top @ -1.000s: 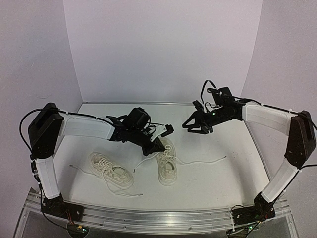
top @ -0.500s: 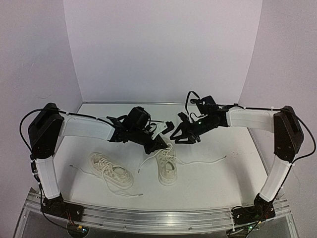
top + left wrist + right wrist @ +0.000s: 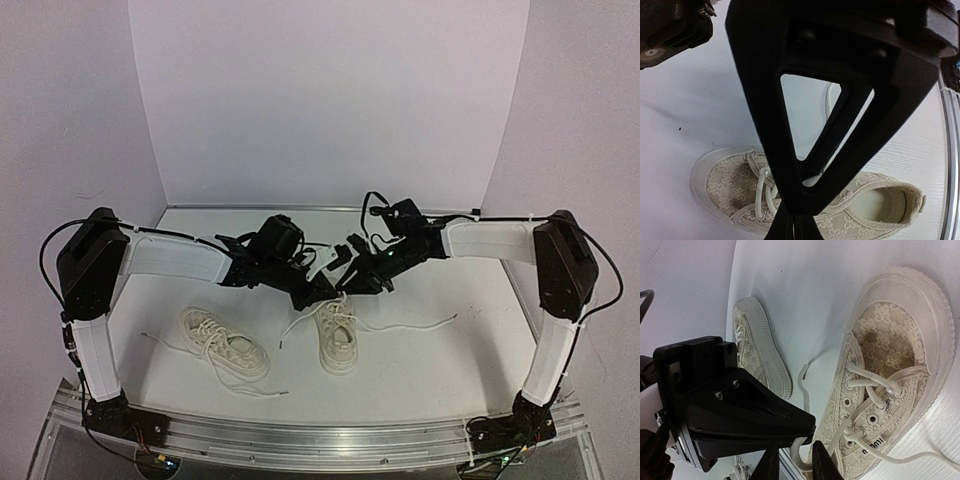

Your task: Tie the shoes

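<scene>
Two cream-white sneakers lie on the white table, one at the left (image 3: 225, 343) and one in the middle (image 3: 337, 335). My left gripper (image 3: 322, 287) hangs just above the middle shoe's tongue. In the left wrist view its jaws (image 3: 794, 220) are shut over the middle shoe (image 3: 725, 185). In the right wrist view the left finger's tip holds up a white lace loop (image 3: 802, 450) from the middle shoe (image 3: 890, 355). My right gripper (image 3: 352, 278) is close beside the left one. Its open fingers (image 3: 771, 465) straddle that loop. The left shoe (image 3: 757, 340) lies beyond.
A long lace (image 3: 420, 324) trails right from the middle shoe across the table. The left shoe's laces trail to the left (image 3: 160, 340) and toward the front (image 3: 265, 390). A metal rail (image 3: 320, 440) runs along the near edge. White walls stand behind and at both sides.
My right arm has swung left and down until its gripper meets the left gripper over the middle shoe. The left gripper has barely moved and the shoes lie as before.
</scene>
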You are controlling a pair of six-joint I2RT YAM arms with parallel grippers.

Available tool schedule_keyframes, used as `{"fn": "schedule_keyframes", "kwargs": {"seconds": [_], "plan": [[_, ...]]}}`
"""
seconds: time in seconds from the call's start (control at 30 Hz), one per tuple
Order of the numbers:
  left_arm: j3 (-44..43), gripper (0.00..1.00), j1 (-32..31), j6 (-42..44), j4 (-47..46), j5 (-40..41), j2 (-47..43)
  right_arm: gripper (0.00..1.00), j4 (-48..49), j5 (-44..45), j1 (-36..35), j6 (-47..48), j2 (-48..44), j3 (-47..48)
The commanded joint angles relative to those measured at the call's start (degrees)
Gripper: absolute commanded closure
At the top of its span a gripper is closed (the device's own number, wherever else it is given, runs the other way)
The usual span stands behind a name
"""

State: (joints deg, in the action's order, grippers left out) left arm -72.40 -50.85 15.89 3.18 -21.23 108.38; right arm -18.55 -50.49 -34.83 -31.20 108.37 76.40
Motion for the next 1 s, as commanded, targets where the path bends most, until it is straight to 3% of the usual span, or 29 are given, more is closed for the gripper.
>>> {"fn": "schedule_keyframes", "kwargs": {"seconds": [0.0,0.07,0.23,0.37,0.5,0.67,0.97], "plan": [[-1.35,0.98,-0.21,-0.59,-2.27,0.14,-1.44,0.92,1.06,-0.06,-0.34,1.01,0.63,1.96],[-1.16,0.93,-0.22,-0.47,-1.88,0.15,-1.70,0.99,0.98,0.25,-0.36,1.08,0.43,1.65],[-0.22,0.77,-0.10,1.07,0.73,1.04,-1.90,1.00,0.88,0.91,-0.38,1.39,-0.34,1.10],[-0.19,0.75,-0.04,2.09,3.40,1.21,-0.64,1.00,0.88,1.01,-0.34,1.49,-0.64,0.90],[-0.36,0.80,-0.04,1.88,3.44,1.52,0.23,1.00,0.90,0.95,-0.40,1.50,-0.68,1.14],[-0.96,0.99,-0.04,1.90,3.20,0.57,0.14,0.98,0.88,0.83,-0.35,1.22,-0.79,1.38],[-2.08,1.00,-0.04,0.71,1.31,-0.26,-0.95,0.86,0.19,1.80,-0.38,0.78,-0.45,2.15]]}}
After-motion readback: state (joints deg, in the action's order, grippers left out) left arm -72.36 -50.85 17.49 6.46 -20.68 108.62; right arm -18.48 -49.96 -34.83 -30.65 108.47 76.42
